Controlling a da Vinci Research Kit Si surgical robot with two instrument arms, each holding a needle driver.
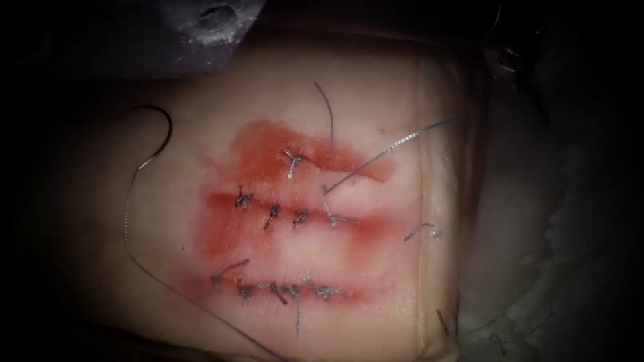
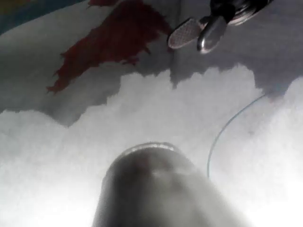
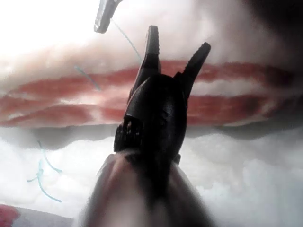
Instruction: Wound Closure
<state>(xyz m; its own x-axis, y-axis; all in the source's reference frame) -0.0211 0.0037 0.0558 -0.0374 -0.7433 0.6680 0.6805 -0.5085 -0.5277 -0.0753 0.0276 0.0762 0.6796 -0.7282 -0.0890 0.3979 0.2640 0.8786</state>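
The curved needle (image 1: 170, 129) lies free on the tissue (image 1: 402, 114), left of the cuts and not in the tissue. Its thread (image 1: 126, 221) trails down and off towards the front edge. Three stitched cuts (image 1: 288, 216) run across the red fluid (image 1: 261, 144), one with a single knot, the others with several. My right tool (image 3: 177, 43) is open and holds nothing, facing the tissue's layered side (image 3: 236, 99). A silver jaw tip of the left tool (image 3: 103, 18) hangs beyond it. Past my left shaft (image 2: 151, 189), a separate pair of parted jaws (image 2: 199, 34) holds nothing.
Cut thread ends stick up from the knots (image 1: 327, 114) and a long strand (image 1: 396, 144) crosses to the right. Loose thread bits (image 3: 42, 172) lie on the white padding beside the tissue. A grey fixture (image 1: 215, 20) sits behind. A red stain (image 2: 113, 38) marks the cloth.
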